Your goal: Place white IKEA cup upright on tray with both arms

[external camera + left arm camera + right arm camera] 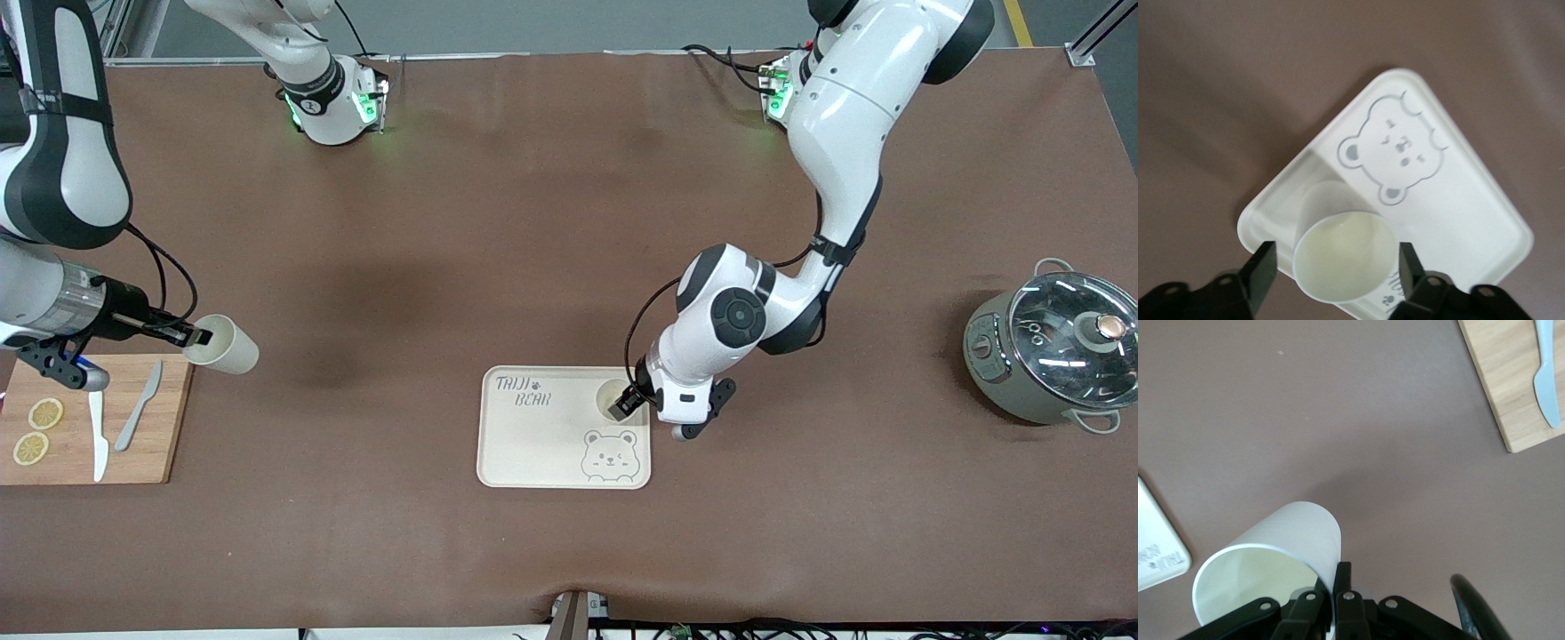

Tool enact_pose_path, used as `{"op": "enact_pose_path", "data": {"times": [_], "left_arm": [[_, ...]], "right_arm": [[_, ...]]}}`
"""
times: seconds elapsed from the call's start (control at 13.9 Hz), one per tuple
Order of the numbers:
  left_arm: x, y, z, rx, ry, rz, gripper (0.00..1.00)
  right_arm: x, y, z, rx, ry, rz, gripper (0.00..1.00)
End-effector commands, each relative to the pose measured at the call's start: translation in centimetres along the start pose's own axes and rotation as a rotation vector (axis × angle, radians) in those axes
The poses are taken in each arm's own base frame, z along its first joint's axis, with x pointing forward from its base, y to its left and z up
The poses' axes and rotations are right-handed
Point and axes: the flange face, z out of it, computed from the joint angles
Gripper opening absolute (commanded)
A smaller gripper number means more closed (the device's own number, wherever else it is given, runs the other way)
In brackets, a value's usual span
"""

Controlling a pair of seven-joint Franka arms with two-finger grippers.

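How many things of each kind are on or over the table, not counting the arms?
Cups: 2
Trays: 1
Cutting boards: 1
Knives: 2
Lemon slices: 2
Pots with lid: 1
Total: 9

The table cover point(533, 222) looks like matt brown cloth, faintly rumpled. The tray point(533, 444) is smooth cream plastic with a soft sheen and grey printed lettering. Both white cups point(227, 345) point(1341, 250) look like smooth, matt plastic. The cutting board point(142, 462) is pale, grained wood, unvarnished in look. The knives point(138, 407) on it appear matt plastic. The pot point(1031, 373) has a dull grey body and a glossy glass lid point(1071, 320) rimmed in shiny metal.
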Motion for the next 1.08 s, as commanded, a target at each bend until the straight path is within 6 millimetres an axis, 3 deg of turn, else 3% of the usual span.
{"op": "enact_pose_path", "data": {"times": [0.0,0.07,0.14,0.22,0.5,0.86,1.01], "left_arm": [[1.0,0.1,-7.2,0.024,0.065,0.022,1.00],[1.1,0.3,-9.3,0.009,0.077,0.022,1.00],[2.8,-0.2,-11.3,0.012,0.088,0.001,1.00],[3.4,-0.4,-13.2,0.019,0.101,0.006,1.00],[6.4,-2.8,-19.2,0.089,0.118,0.065,1.00],[9.4,-5.5,-24.7,0.136,0.121,0.156,1.00],[10.9,-7.0,-27.0,0.151,0.123,0.179,1.00]], "right_arm": [[2.2,-3.2,-1.0,0.015,-0.016,0.008,0.00],[2.0,-4.8,-0.2,0.011,-0.024,0.045,0.00],[1.5,-6.7,0.8,0.008,-0.036,0.080,0.00],[0.9,-9.6,1.8,0.019,-0.048,0.100,0.00],[1.7,-17.0,6.7,0.022,-0.069,0.237,0.00],[-4.8,-30.7,14.8,0.096,0.025,0.427,0.00],[-7.6,-33.3,17.8,0.071,0.011,0.466,0.00]]}}
